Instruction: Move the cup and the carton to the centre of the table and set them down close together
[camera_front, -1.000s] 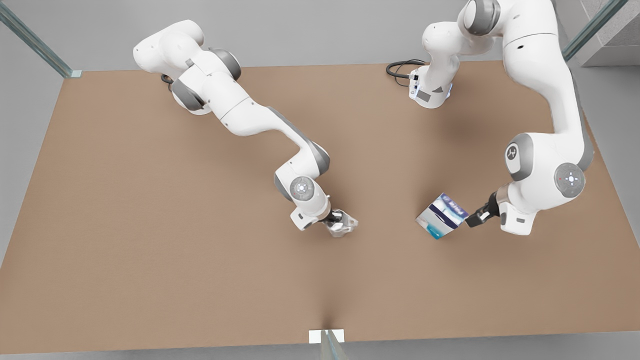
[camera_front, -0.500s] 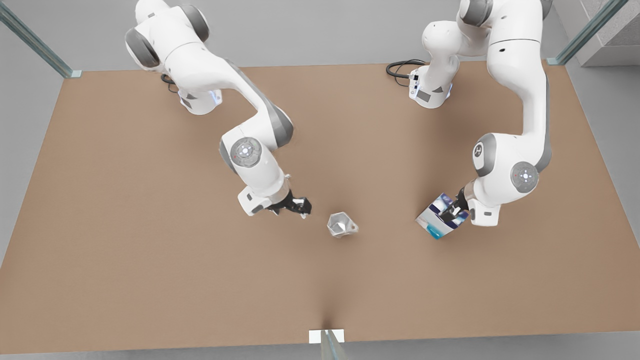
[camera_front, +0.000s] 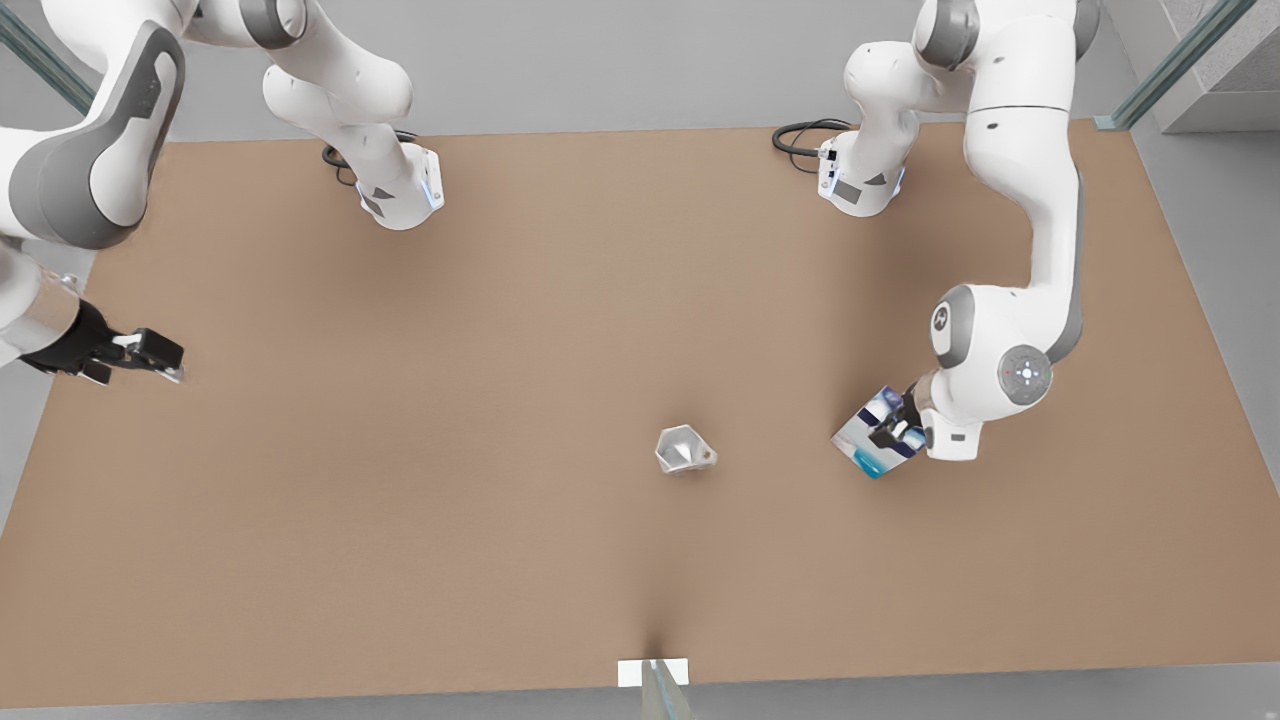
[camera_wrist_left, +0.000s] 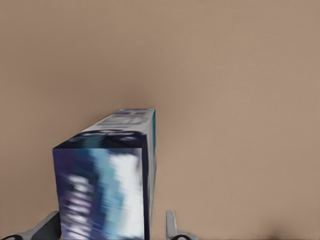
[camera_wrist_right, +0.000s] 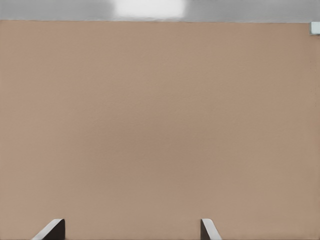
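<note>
So the small shiny silver-grey faceted metal cup (camera_front: 685, 449) w/ its little side handle is sitting by itself on the big plain light brown tabletop (camera_front: 400, 520), roughly mid-table but a bit toward the near long edge where the small white tab (camera_front: 653, 672) is, nothing touching it. The small boxy carton printed white, dark blue and teal (camera_front: 872, 440) is off toward the front view's right of the cup, clearly apart from it, standing on the table and turned at an angle to the table edges. The left gripper (camera_front: 893, 432) is right at the carton: in the left wrist view the carton (camera_wrist_left: 107, 180) sits between the two light grey fingers (camera_wrist_left: 171, 226), one on each side, w/ a visible gap on at least one side, so the claw looks spread around it and not pinching yet. The right gripper (camera_front: 140, 355) is way over at the front view's left edge of the table, up off the surface, well apart from both things; the right wrist view shows its fingertips (camera_wrist_right: 49, 230) spread wide w/ bare table (camera_wrist_right: 160, 125) between them, holding nothing. A black cable (camera_front: 800, 135) loops by the arm base at the far edge.
</note>
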